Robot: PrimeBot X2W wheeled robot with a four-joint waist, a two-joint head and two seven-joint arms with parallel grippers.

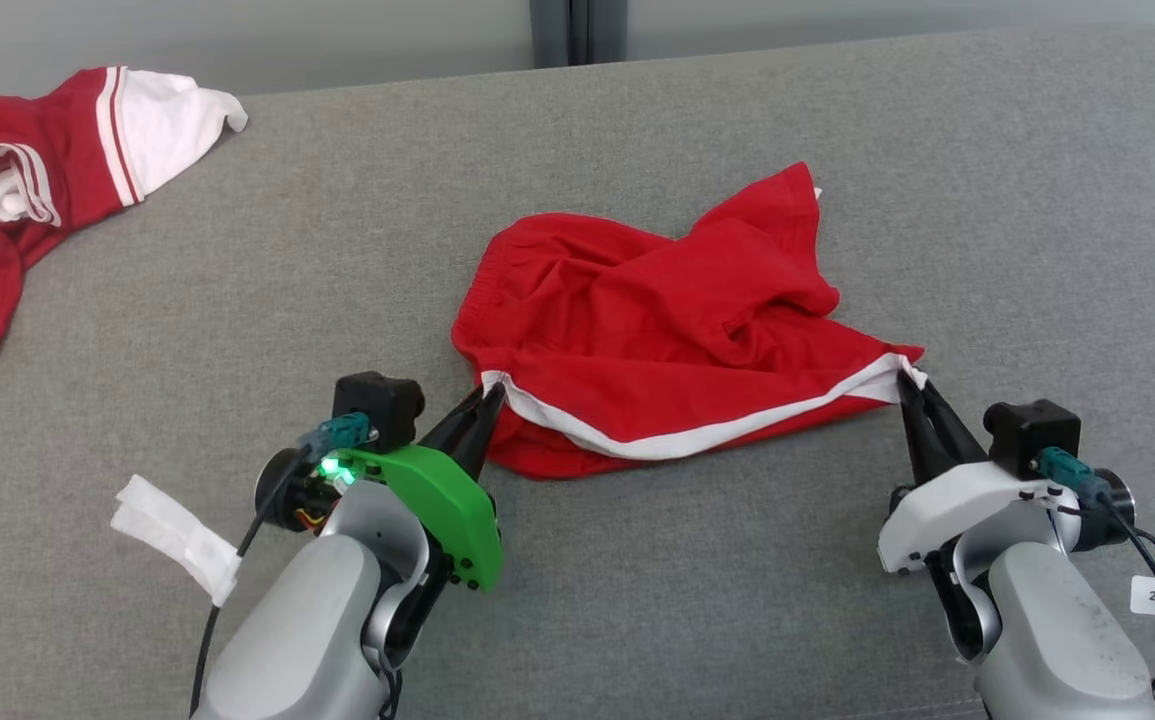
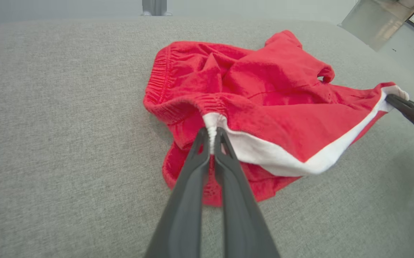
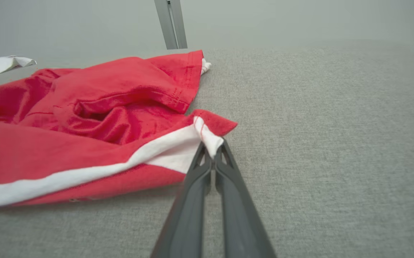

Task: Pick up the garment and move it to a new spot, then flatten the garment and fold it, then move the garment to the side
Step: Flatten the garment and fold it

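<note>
The garment is a pair of red shorts with a white side stripe, lying crumpled on the grey surface in the middle of the head view. My left gripper is shut on the stripe's left end by the elastic waistband; in the left wrist view the fingers pinch the garment there. My right gripper is shut on the stripe's right end at the hem corner. The right wrist view shows its tips clamping the white fabric of the garment. The stripe runs between both grippers.
A second red and white garment lies at the far left of the grey surface. A white tag hangs by my left arm's cable. A dark post stands behind the far edge.
</note>
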